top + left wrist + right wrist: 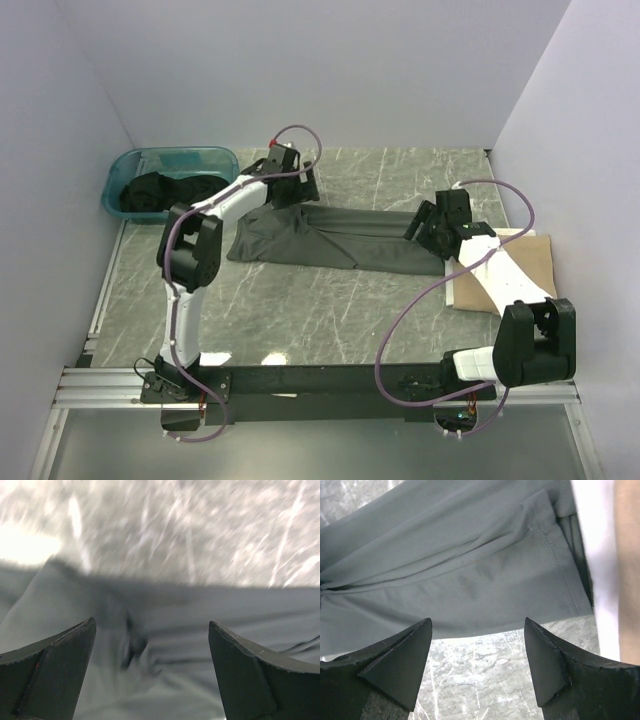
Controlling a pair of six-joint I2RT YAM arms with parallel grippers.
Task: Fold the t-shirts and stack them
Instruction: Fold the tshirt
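Tub (215,157) at far left corner holds black shirts (160,192). Left gripper (152,625) and right gripper (477,622) both released, spread over grey shirt (330,238).

My left arm (235,198) and right arm (495,265) look the same: smooth white shells on the long links, black blocky housings at the joints. A thin purple cable (296,127) follows the left one, a second cable (379,365) the right, both w/ loose loops. My left gripper (151,622) and right gripper (477,620) have dark grey fingers (50,675), wedge-shaped, narrowing to a point, matte, w/ paler edges.
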